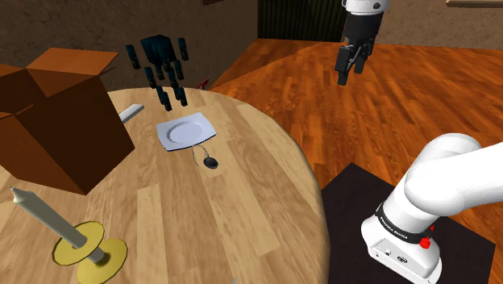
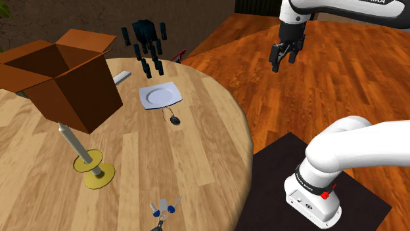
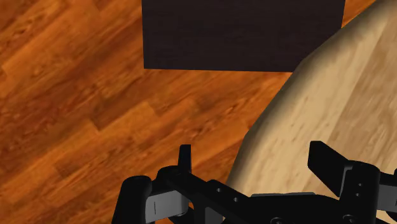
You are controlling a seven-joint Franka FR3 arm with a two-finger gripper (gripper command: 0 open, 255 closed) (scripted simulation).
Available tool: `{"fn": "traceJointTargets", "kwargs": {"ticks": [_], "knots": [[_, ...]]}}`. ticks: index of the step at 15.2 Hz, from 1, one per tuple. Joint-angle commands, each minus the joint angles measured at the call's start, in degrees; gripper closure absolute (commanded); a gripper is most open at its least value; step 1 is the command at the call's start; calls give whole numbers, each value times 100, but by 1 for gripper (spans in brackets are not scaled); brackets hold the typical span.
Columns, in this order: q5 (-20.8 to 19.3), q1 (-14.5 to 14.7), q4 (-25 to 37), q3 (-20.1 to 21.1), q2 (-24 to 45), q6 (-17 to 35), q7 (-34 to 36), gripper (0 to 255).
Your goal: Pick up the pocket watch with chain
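Observation:
The pocket watch is a small dark disc lying flat on the round wooden table. Its thin chain runs from it toward a white plate just behind. My black gripper hangs high above the wooden floor, off the table's edge and well to the shoulder view's right of the watch. In the wrist view the gripper is open with nothing between its fingers, and the table's rim lies under one finger.
A brown open cardboard box stands at the table's left. A pale candle on a yellow holder is near the front. Dark blue and black pieces sit behind the plate. Keys lie at the front edge.

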Motion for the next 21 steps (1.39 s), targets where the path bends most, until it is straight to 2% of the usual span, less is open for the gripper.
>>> {"fn": "traceJointTargets", "kwargs": {"ticks": [1,11,21], "knots": [[0,0,0,0,0,0,0,0],[516,572,-202,531,1063,1463,136,0],[801,1069,139,1105,2451,2754,218,0]]}}
